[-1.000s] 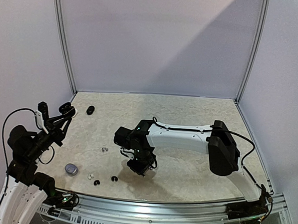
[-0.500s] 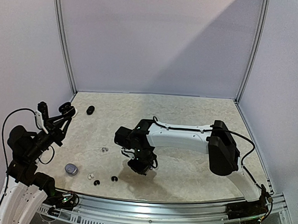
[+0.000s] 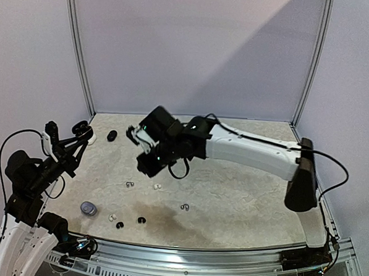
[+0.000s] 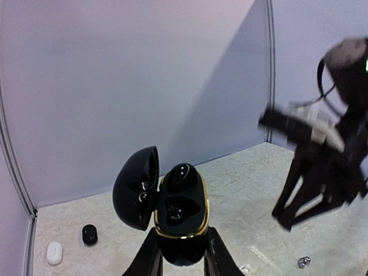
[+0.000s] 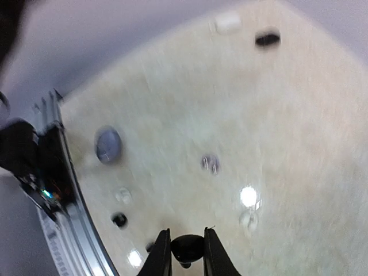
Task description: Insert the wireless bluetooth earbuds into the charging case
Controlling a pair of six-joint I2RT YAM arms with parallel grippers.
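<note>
The black charging case with a gold rim stands open, its lid swung left. One black bud sits in its upper slot and the lower slot is empty. My left gripper is shut on the case's lower end, held above the far left of the table. My right gripper is shut on a black earbud, raised over the table's left middle. Loose earbuds lie below: silvery ones, white ones, black ones.
A grey pebble case lies near the front left. A small black case and a white case sit at the back left corner. The metal rail runs along the near edge, and grey walls enclose the table.
My right arm has lifted off the table's middle and swung up and to the left with the black earbud. A silvery and a white bud now show where it was. The left arm barely moved.
</note>
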